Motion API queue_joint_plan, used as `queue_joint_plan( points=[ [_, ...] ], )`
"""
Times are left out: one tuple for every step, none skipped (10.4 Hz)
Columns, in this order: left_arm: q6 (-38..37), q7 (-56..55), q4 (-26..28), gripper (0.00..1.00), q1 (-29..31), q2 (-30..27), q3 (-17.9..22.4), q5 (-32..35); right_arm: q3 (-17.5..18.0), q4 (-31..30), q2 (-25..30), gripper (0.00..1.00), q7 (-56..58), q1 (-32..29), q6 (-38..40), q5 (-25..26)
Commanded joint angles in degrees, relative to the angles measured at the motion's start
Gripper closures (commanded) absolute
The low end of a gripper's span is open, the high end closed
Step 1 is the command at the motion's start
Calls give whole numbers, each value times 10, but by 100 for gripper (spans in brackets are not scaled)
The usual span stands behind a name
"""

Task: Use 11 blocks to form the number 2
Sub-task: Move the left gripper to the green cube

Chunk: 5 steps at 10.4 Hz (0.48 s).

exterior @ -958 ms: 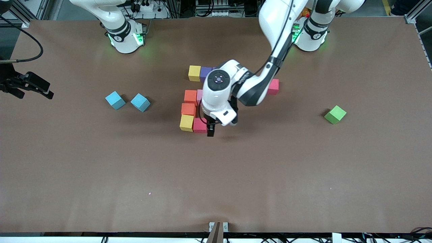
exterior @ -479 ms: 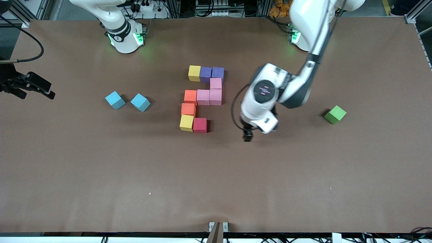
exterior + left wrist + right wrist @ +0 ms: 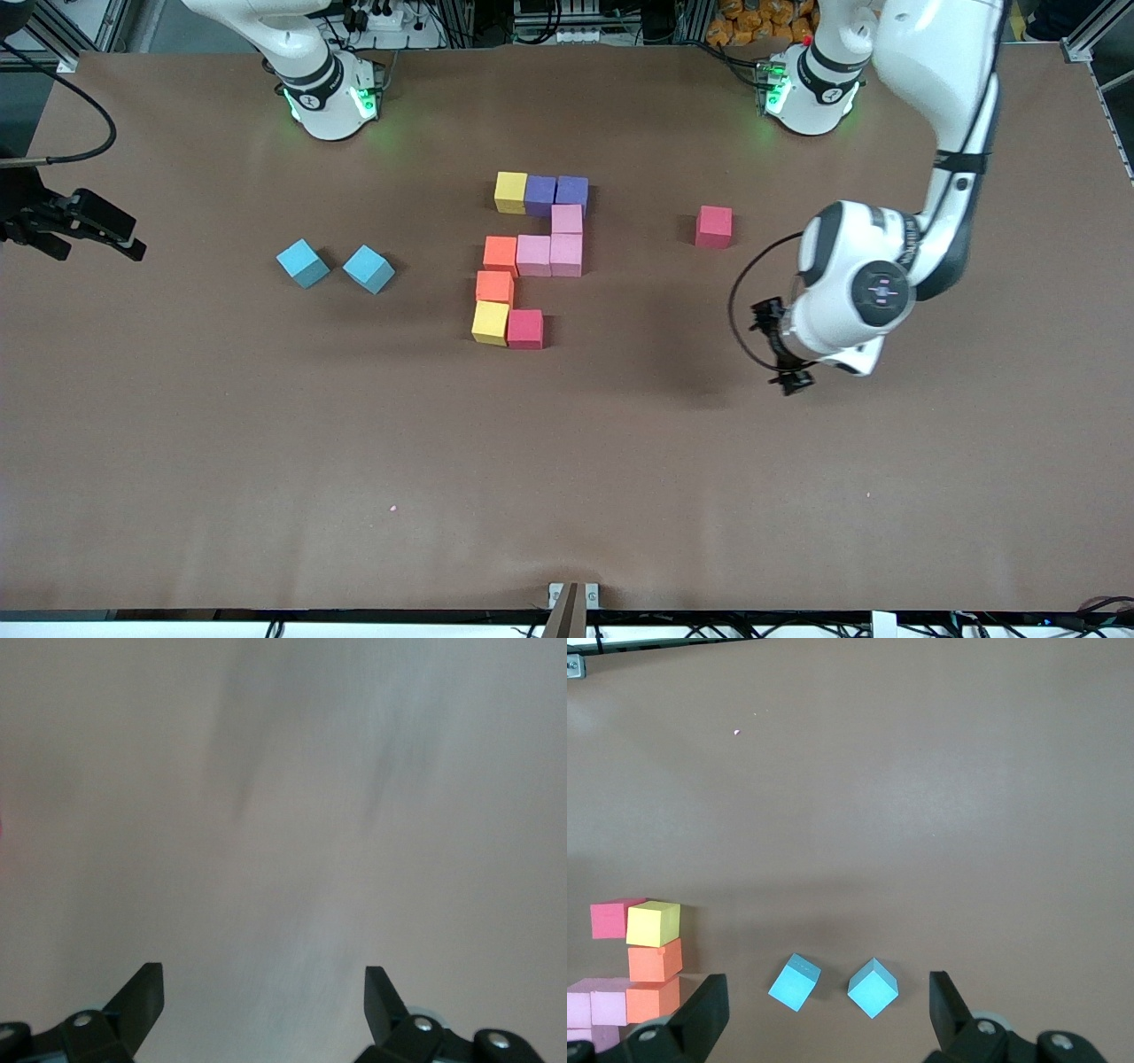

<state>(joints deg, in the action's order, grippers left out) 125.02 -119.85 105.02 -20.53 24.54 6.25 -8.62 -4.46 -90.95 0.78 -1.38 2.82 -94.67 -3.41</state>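
1. Left gripper (image 3: 791, 379) is held over bare table midway toward the left arm's end, its fingers spread wide and empty. This is judged a reach for the next cube.
2. Right gripper (image 3: 826, 988) is parked wide and empty at the right arm's end, where that arm waits.
3. The number 2 (image 3: 533, 254) lies at the table's centre, ten cubes touching. Only the bottom row's last place, beside the red cube (image 3: 525, 329), is unfilled.
4. A crimson cube (image 3: 714, 226) sits loose toward the left arm's end. Two light blue cubes (image 3: 335, 264) are left aside as spares. No green cube is seen.
5. The brown table (image 3: 567, 496) is matte. Metal framing and cables line the edge by the bases.
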Motion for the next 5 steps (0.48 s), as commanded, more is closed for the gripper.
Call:
queue_joint_plan(
  points=[
    [1,-2,69,0,45,-44,-4,10,-5,12,-7,0,8,4,4,-12],
    [5,-4,90,0,62,-51,-4,22,-5,12,-7,0,8,6,4,-11],
    [15,-6,112,0,83,-55,-4,39,-5,11,-7,0,8,6,4,-11],
    [38,-10,140,0,102,-57,-4,54,-5,11,-7,0,8,6,4,-11],
    [63,-16,166,0,123,-58,-4,72,-5,11,-9,0,8,5,4,-11]
  ],
)
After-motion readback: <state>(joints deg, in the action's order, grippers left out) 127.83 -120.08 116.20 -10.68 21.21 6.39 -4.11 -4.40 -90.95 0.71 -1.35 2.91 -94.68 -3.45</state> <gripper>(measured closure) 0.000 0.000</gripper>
